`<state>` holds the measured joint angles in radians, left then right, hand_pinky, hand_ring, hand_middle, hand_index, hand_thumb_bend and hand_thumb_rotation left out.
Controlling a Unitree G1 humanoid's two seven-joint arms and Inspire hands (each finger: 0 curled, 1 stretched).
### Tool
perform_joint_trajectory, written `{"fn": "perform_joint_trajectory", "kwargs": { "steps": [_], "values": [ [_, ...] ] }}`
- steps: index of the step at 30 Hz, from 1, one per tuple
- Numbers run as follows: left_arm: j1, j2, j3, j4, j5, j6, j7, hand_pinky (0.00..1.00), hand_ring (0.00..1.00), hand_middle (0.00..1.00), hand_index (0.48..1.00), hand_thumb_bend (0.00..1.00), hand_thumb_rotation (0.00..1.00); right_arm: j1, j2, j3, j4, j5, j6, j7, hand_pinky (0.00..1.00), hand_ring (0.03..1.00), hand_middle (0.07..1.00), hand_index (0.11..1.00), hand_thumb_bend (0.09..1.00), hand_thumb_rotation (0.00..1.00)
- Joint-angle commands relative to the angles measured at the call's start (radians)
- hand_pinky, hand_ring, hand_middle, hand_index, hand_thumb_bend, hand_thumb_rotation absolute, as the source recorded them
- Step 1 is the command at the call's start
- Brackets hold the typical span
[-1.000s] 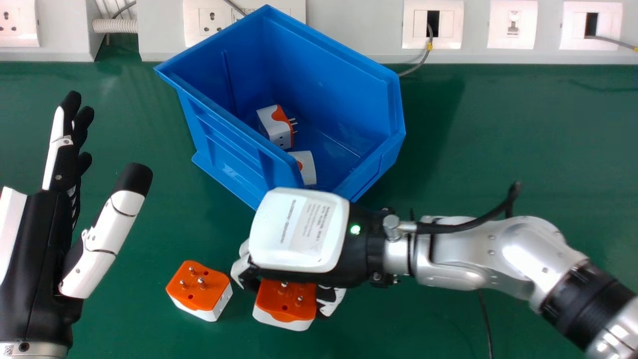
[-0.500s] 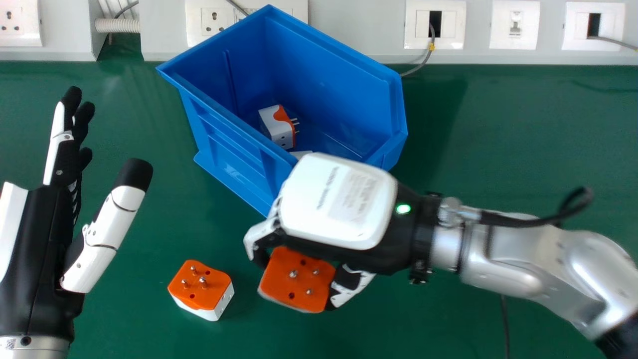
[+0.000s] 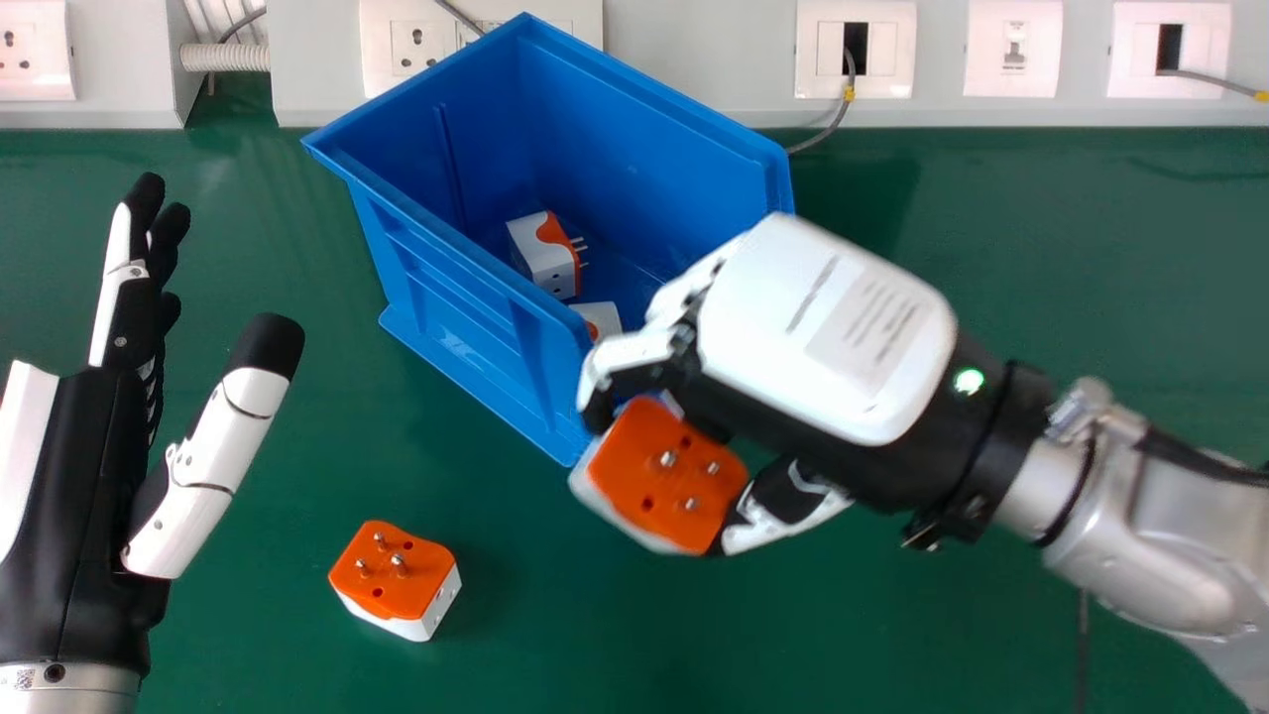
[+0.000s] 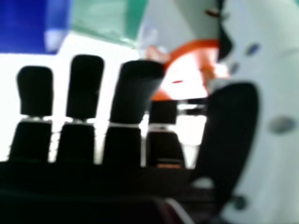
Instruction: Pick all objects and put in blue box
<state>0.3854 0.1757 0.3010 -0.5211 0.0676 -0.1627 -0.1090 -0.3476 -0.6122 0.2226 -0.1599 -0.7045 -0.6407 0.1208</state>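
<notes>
Right hand (image 3: pixel 823 327) grasping 1 orange-topped adapter (image 3: pixel 669 476) near the blue box (image 3: pixel 456 312)
Raise it clear of the rim, carry it toward 11 o'clock with a firm pinch, and let go low inside, off the 2 adapters there (image 3: pixel 543 260). From the hand, the held adapter sits between 7 and 8 o'clock, the box at 10, the loose adapter (image 3: pixel 392 580) at 8. Left hand (image 3: pixel 119 426): open, head view's 9 o'clock edge.
</notes>
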Motion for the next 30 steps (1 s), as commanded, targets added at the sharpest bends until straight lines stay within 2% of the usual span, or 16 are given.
{"fn": "perform_joint_trajectory", "kwargs": {
  "steps": [1, 6, 13, 22, 30],
  "values": [
    [-0.007, 0.011, 0.008, -0.014, -0.008, -0.015, 0.002, 0.99, 1.00, 0.99, 1.000, 0.70, 0.86, -0.001, -0.011, -0.043, -0.045, 0.052, 0.020, 0.024, 0.33, 0.410, 0.488, 0.458, 0.500, 0.00],
    [-0.005, 0.012, 0.011, -0.013, -0.012, -0.017, 0.000, 0.99, 1.00, 0.99, 1.000, 0.69, 0.86, -0.001, -0.020, -0.095, -0.074, 0.079, 0.055, 0.059, 0.33, 0.418, 0.497, 0.450, 0.499, 0.00],
    [-0.005, 0.015, 0.012, -0.014, -0.013, -0.014, -0.002, 0.99, 1.00, 0.99, 1.000, 0.70, 0.86, -0.043, -0.008, -0.142, -0.037, 0.044, 0.076, 0.019, 0.34, 0.421, 0.502, 0.446, 0.498, 0.00],
    [-0.006, 0.019, 0.014, -0.014, -0.019, -0.013, -0.005, 0.99, 1.00, 0.99, 1.000, 0.70, 0.86, -0.155, 0.050, -0.086, 0.053, -0.047, 0.125, -0.007, 0.35, 0.425, 0.491, 0.452, 0.498, 0.00],
    [-0.006, 0.024, 0.014, -0.013, -0.017, -0.014, -0.005, 0.99, 1.00, 0.99, 1.000, 0.69, 0.86, -0.304, 0.111, -0.010, 0.202, -0.103, 0.144, -0.036, 0.35, 0.429, 0.482, 0.450, 0.499, 0.00]
  ]
}}
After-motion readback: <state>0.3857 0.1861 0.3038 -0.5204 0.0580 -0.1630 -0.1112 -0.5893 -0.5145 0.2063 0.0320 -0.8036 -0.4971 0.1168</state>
